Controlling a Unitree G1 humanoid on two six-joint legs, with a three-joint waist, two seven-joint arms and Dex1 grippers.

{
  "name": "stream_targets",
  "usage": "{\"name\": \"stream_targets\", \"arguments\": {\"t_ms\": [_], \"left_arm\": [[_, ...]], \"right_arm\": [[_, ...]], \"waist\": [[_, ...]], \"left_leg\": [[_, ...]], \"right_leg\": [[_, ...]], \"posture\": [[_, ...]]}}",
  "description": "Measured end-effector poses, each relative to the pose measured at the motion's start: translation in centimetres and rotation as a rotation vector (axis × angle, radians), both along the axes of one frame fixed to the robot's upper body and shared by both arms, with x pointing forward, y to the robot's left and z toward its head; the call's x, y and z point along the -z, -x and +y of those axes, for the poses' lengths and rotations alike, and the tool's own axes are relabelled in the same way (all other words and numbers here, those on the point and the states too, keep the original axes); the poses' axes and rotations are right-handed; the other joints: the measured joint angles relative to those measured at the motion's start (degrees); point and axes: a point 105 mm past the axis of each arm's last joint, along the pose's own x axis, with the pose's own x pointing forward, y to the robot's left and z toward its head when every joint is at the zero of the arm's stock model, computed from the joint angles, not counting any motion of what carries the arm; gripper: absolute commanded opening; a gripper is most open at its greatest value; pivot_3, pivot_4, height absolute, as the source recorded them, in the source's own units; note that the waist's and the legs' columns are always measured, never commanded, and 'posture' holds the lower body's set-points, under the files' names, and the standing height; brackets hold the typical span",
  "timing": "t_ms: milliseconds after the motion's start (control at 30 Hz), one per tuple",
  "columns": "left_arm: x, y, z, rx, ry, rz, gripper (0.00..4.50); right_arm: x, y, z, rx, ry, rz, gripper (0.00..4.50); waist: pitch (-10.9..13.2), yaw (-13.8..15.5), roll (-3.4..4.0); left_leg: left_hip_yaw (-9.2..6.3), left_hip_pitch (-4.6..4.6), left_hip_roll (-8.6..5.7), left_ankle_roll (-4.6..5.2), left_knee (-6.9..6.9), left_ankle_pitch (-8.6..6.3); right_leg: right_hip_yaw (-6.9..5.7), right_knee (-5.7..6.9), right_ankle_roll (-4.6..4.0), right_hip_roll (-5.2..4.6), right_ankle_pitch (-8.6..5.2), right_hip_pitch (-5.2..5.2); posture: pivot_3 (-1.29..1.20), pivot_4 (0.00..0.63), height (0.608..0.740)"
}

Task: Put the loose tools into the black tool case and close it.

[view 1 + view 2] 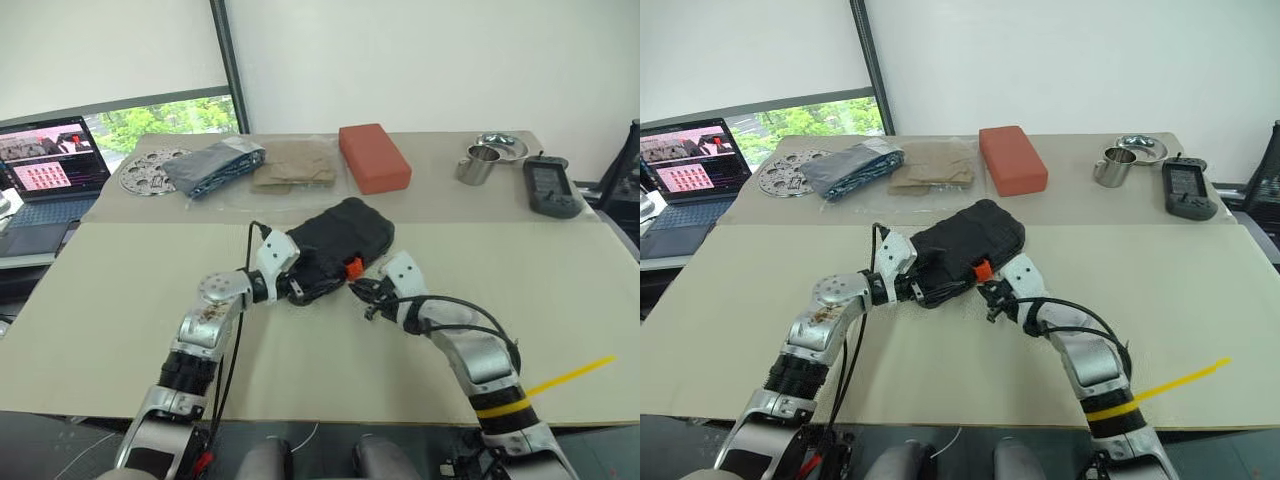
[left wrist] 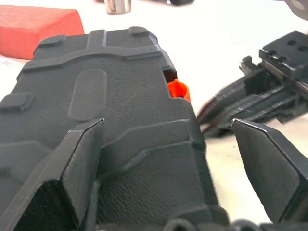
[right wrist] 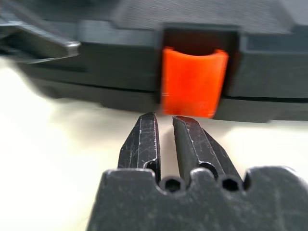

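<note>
On the surface (image 1: 120,300): black tool case (image 1: 340,240) lying shut
left end effector (image 2: 168,159): spread wide, bracing the shell
right end effector (image 3: 166,139): pinched narrow, empty, tips at the orange latch (image 3: 192,82), probably after pressing it

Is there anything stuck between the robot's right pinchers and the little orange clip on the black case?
Nothing visible. The right gripper, fingers nearly together, points straight at the orange latch on the closed black tool case, with just a small gap of bare table between them.

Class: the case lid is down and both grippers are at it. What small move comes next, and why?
Probably open the shut right gripper and draw both grippers back, as the orange latch is already home: the right tips sit just short of it, while the open left gripper straddles the black tool case.
</note>
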Motion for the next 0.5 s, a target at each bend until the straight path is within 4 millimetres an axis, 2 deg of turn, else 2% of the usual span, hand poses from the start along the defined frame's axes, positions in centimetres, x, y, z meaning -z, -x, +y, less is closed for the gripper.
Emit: {"name": "stream_targets", "arguments": {"t_ms": [133, 200, 233, 267, 333, 400, 500], "left_arm": [[-0.9, 0.9, 1.8, -0.066, 0.044, -0.001, 4.5], [-1.5, 1.6, 3.9, -0.142, 0.074, 0.002, 4.5], [-1.4, 2.0, 5.1, -0.183, 0.075, 0.016, 4.5], [-1.3, 2.2, 6.2, -0.218, 0.078, 0.025, 4.5], [-0.8, 3.9, 9.0, -0.321, 0.055, 0.045, 4.5], [0.0, 5.7, 11.5, -0.408, 0.027, 0.079, 4.5], [-0.2, 7.7, 13.5, -0.497, 0.027, 0.091, 4.5]], "right_arm": [[-1.2, 0.7, -3.6, -0.001, -0.017, -0.006, 0.74], [-1.9, 1.5, -5.3, -0.033, -0.037, -0.008, 0.74], [-2.3, 1.8, -6.1, -0.043, -0.046, -0.007, 0.98], [-2.5, 2.0, -6.7, -0.043, -0.049, -0.004, 0.98], [-2.9, 2.1, -8.2, -0.05, -0.071, -0.003, 1.63], [-2.8, 2.1, -10.8, -0.001, -0.056, -0.009, 2.24], [-2.6, 2.0, -12.7, 0.017, -0.06, -0.033, 3.43]], "waist": [[0.1, -0.4, -0.05], [0.1, -0.7, -0.1], [0.2, -0.7, -0.06], [0.3, -0.7, -0.07], [0.5, -0.8, -0.17], [0.6, -0.4, -0.26], [0.8, 0.5, -0.44]], "left_leg": [[0.02, -0.03, 0.03, 0.0, -0.42, 0.0], [0.02, -0.01, 0.1, 0.01, -0.59, 0.0], [0.01, -0.03, 0.15, 0.02, -0.65, -0.01], [0.0, -0.01, 0.17, 0.01, -0.66, -0.01], [-0.02, -0.02, 0.21, 0.01, -0.69, -0.01], [-0.03, 0.0, 0.18, 0.01, -0.7, -0.01], [0.04, -0.02, 0.13, 0.01, -0.64, -0.01]], "right_leg": [[0.02, -0.38, -0.31, 0.02, 0.19, -0.03], [0.0, -0.41, -0.34, 0.1, 0.2, -0.1], [0.01, -0.42, -0.35, 0.13, 0.2, -0.12], [-0.02, -0.39, -0.37, 0.14, 0.19, -0.13], [0.0, -0.43, -0.39, 0.13, 0.2, -0.19], [-0.06, -0.44, -0.44, -0.04, 0.18, -0.15], [-0.17, -0.52, -0.48, -0.68, 0.19, -0.07]], "posture": [[0.0, 0.15, 0.74], [0.0, 0.15, 0.74], [0.0, 0.15, 0.74], [0.0, 0.15, 0.74], [0.0, 0.15, 0.74], [0.0, 0.15, 0.74], [0.0, 0.15, 0.74]]}}
